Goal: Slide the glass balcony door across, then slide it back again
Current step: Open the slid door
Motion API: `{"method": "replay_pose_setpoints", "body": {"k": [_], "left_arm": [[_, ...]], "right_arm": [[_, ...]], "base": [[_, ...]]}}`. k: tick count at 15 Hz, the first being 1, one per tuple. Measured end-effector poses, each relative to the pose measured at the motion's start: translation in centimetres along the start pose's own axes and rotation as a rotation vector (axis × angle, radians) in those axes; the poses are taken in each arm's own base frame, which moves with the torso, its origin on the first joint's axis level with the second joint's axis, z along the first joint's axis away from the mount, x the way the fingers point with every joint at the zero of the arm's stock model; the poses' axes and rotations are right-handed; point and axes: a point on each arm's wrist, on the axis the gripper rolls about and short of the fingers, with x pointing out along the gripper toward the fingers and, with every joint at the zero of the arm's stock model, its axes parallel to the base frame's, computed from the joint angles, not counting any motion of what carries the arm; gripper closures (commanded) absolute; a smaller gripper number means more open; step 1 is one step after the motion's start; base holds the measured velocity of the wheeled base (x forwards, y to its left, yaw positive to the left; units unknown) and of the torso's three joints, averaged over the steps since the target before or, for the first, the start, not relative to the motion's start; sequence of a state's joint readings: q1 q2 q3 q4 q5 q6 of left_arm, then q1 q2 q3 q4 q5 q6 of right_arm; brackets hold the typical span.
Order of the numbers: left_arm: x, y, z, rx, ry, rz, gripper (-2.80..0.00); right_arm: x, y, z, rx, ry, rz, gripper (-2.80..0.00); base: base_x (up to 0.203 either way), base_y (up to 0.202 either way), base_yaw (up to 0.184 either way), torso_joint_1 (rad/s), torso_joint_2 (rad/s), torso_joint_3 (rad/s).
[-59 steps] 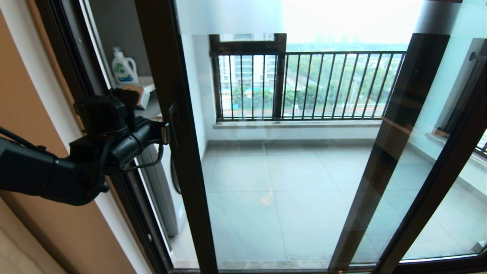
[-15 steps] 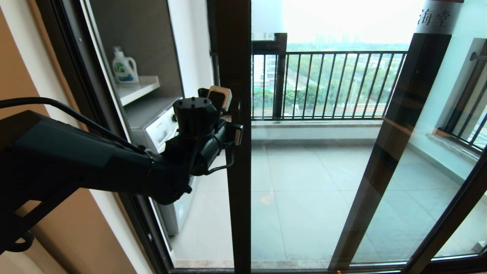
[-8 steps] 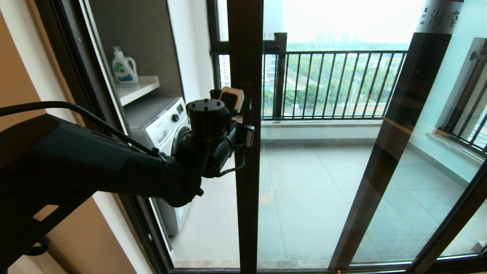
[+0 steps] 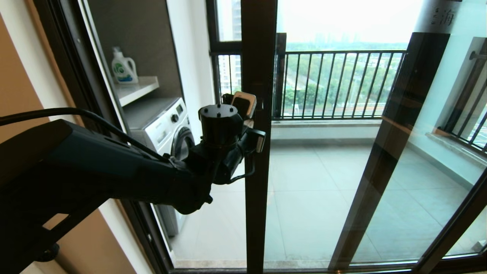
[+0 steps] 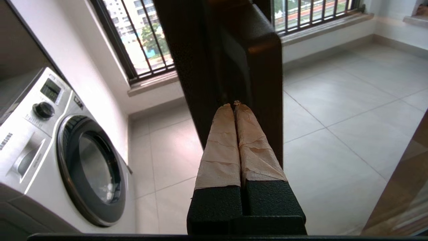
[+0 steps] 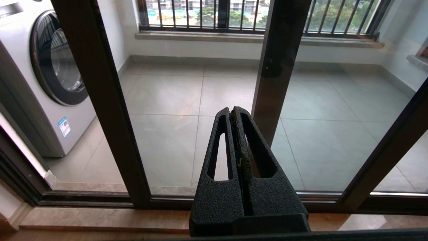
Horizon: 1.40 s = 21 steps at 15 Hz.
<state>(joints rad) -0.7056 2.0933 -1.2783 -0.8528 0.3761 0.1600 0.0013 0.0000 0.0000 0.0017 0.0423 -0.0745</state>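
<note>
The glass balcony door (image 4: 259, 213) stands partly slid to the right, its dark left stile upright in mid-view and its frosted top strip (image 4: 437, 15) at the upper right. My left gripper (image 4: 248, 108) is at that stile at handle height. In the left wrist view the left gripper (image 5: 233, 104) is shut with nothing between its taped fingers (image 5: 220, 147), its tips tucked into the gap between the door frame (image 5: 187, 67) and the black bar handle (image 5: 264, 67). My right gripper (image 6: 233, 112) is shut and empty, low in front of the glass; the head view does not show it.
Through the opening on the left stand a white washing machine (image 4: 167, 125) and a shelf with a detergent bottle (image 4: 123, 66). A second dark-framed panel's stile (image 4: 395, 144) slants at the right. The railing bars (image 4: 335, 83) close the balcony's far side.
The door's left stile has moved steadily to the right, and my left gripper has gone with it at the handle. The opening is wider and more of the washing machine shows.
</note>
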Motion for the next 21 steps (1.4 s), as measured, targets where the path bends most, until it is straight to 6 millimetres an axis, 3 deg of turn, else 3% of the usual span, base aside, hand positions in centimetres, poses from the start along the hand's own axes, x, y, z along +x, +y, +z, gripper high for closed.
{"method": "replay_pose_setpoints", "body": {"k": [3, 6, 10, 15, 18, 21], "left_arm": [[-1.9, 3.1, -0.6, -0.016, 0.055, 0.052, 0.0], [-6.3, 7.3, 0.4, -0.082, 0.075, 0.097, 0.0], [-16.7, 11.4, 1.5, -0.116, 0.066, 0.115, 0.0], [-30.9, 15.6, 0.6, -0.118, 0.011, 0.299, 0.0], [-37.0, 16.0, -1.6, -0.065, 0.012, 0.484, 0.0], [-41.0, 14.5, -5.5, 0.004, -0.039, 0.509, 0.0]], "right_arm": [[0.0, 0.0, 0.0, 0.0, 0.0, 0.0, 0.0], [0.0, 0.0, 0.0, 0.0, 0.0, 0.0, 0.0], [0.0, 0.0, 0.0, 0.0, 0.0, 0.0, 0.0], [0.0, 0.0, 0.0, 0.0, 0.0, 0.0, 0.0], [0.0, 0.0, 0.0, 0.0, 0.0, 0.0, 0.0], [0.0, 0.0, 0.0, 0.0, 0.0, 0.0, 0.0]], "base": [[0.0, 0.0, 0.0, 0.0, 0.0, 0.0], [0.0, 0.0, 0.0, 0.0, 0.0, 0.0], [0.0, 0.0, 0.0, 0.0, 0.0, 0.0], [0.0, 0.0, 0.0, 0.0, 0.0, 0.0], [0.0, 0.0, 0.0, 0.0, 0.0, 0.0], [0.0, 0.0, 0.0, 0.0, 0.0, 0.0]]}}
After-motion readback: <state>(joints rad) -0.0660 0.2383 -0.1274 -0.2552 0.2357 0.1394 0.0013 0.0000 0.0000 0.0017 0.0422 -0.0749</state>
